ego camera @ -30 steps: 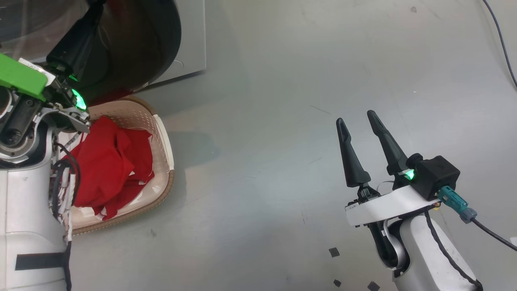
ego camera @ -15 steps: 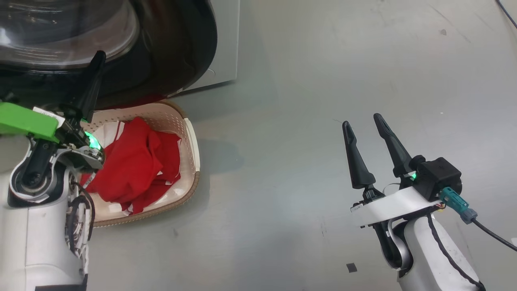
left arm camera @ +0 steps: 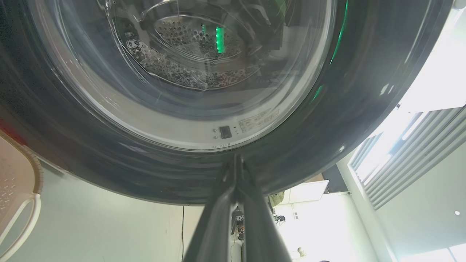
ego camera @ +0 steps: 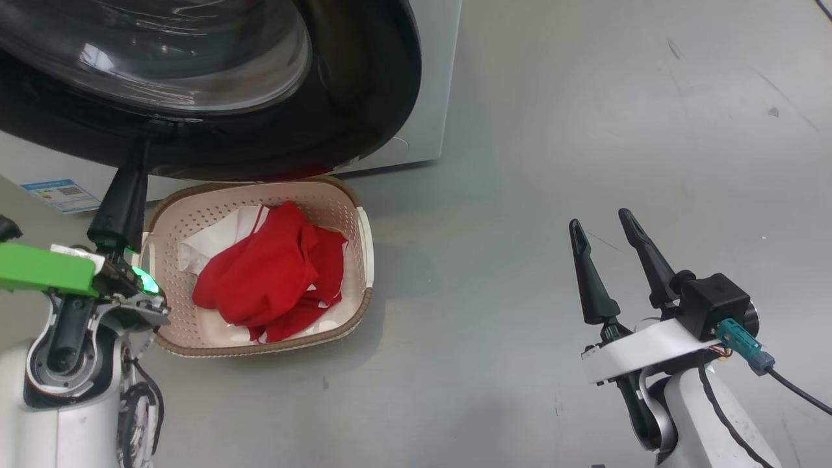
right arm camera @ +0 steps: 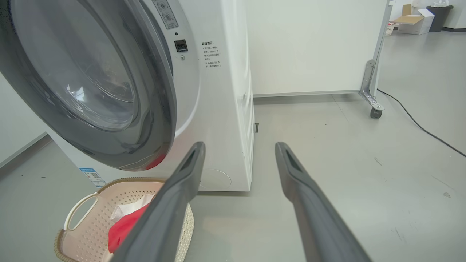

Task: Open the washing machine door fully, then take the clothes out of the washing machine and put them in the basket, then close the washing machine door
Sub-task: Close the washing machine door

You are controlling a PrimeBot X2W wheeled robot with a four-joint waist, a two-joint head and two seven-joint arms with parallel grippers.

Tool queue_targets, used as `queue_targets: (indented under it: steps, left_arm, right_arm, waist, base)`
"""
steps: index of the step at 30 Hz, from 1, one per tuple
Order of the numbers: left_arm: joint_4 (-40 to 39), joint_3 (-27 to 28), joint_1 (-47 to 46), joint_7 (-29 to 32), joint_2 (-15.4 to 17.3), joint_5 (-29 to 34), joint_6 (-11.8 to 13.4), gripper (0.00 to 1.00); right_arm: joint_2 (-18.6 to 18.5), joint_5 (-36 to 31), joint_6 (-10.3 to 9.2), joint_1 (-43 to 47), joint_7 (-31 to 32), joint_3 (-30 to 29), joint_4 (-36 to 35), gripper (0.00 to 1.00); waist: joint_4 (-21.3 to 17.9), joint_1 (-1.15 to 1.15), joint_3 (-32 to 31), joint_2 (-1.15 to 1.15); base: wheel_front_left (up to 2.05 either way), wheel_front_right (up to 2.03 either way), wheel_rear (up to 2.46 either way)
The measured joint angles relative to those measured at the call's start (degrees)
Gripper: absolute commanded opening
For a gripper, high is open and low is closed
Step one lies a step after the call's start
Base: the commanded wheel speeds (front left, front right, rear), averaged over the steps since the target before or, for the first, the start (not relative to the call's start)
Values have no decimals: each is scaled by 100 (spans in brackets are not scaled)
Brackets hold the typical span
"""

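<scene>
Counts: one washing machine point(ego camera: 432, 78), one washing machine door point(ego camera: 364, 97), one basket point(ego camera: 365, 234), two end effectors.
Basket: on the floor right under the door, holds a heap of red clothes point(ego camera: 273, 273) plus one white cloth point(ego camera: 221, 235); can't tell how many red pieces.
Door: stands out at an angle from the washer front.
Left end effector point(ego camera: 138, 151): pinched together, nothing held, tips at the door's lower black rim.
Right end effector point(ego camera: 600, 220): spread wide, empty, over the floor, well apart from the basket.
</scene>
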Motion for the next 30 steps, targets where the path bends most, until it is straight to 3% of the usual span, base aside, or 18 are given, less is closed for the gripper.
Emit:
queue_targets:
  steps: [9,10,12,13,15,17,24,30]
  left_arm:
    - [-435,-203,829,-269,-44,36,0,0]
    - [-481,-226,900,-319,-45,40,0,6]
    - [-543,-246,1031,-425,-46,41,0,44]
    - [-581,-254,1096,-480,-45,44,0,74]
    - [-662,-301,1227,-568,-45,79,0,100]
    - [-710,-367,1337,-683,-45,165,0,100]
    - [-882,-721,1701,-1145,-30,1495,-1,100]
    - [-972,-960,1735,-1723,285,2766,-1,100]
  right_arm:
    - [-26,-37,-34,211,0,-140,31,100]
    - [-30,-44,-46,221,0,-149,31,100]
    - [-36,-51,-46,278,0,-177,42,100]
    - [-40,-51,-48,318,0,-189,56,100]
    - [-41,-51,-53,391,0,-221,69,100]
    - [-40,-51,-54,442,0,-242,81,100]
    - [-27,-76,-52,485,0,-186,88,100]
    - [-16,-94,-48,508,0,-196,91,100]
  waist:
    - [379,0,-297,0]
    - [418,0,-324,0]
    - [491,0,-380,0]
    - [524,0,-409,0]
    - [591,0,-467,0]
    - [658,0,-522,0]
    - [823,0,-693,0]
    - [841,0,-763,0]
  base:
    - [0,0,0]
    - [0,0,0]
    - [0,0,0]
    - [0,0,0]
    - [0,0,0]
    - [0,0,0]
    - [0,0,0]
    - [0,0,0]
